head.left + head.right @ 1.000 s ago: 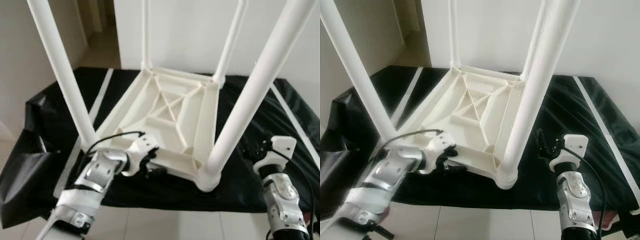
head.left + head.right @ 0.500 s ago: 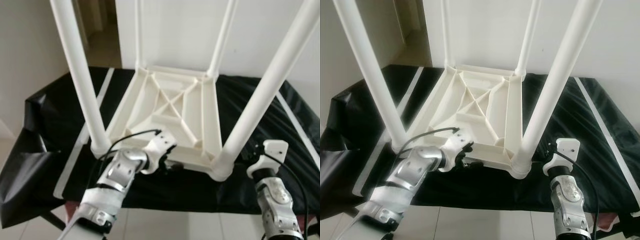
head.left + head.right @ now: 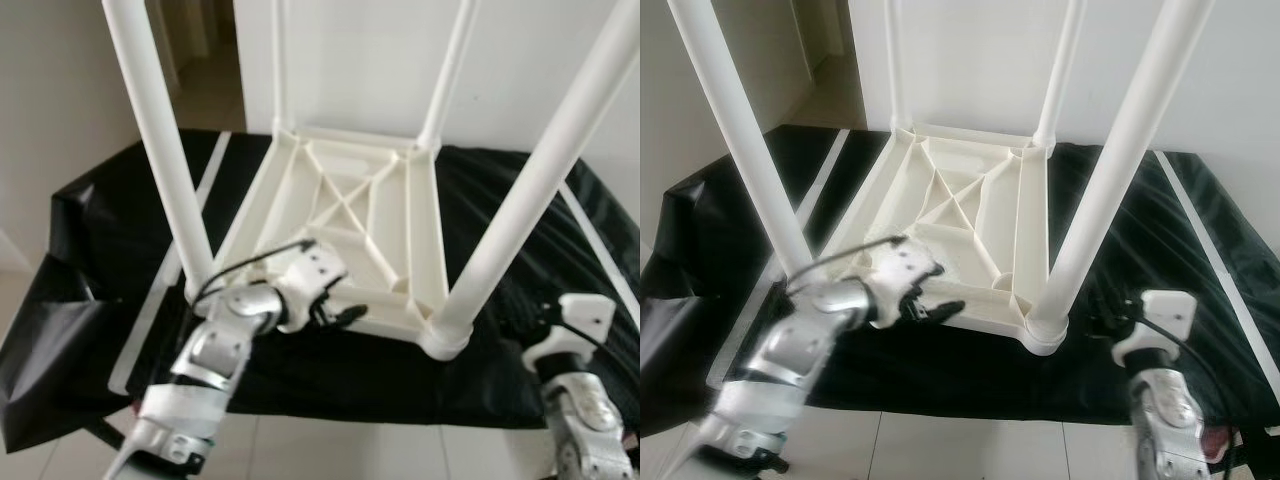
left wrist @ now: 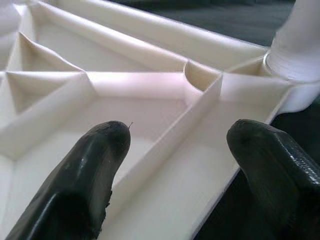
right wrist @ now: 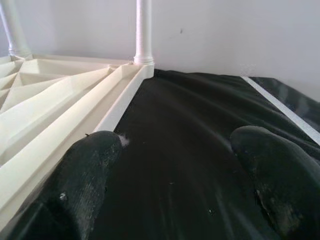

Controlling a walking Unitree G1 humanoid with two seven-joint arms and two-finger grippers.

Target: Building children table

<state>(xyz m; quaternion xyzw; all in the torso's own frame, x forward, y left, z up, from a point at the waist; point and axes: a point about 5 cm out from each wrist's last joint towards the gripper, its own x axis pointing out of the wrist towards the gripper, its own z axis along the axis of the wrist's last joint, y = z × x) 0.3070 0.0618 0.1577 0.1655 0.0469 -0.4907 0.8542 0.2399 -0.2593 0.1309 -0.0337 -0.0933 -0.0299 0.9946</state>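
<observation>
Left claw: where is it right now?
The left claw sits open at the upturned table's near edge, between its two front legs, on the robot's left.

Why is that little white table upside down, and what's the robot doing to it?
The robot is putting a children's table together. It lies upside down on a black sheet, with all four white legs pointing up. The left gripper is at the table's near edge, jaws open over a rib of the underside, gripping nothing. The right gripper is also open, low over the black sheet just beside the table.
</observation>
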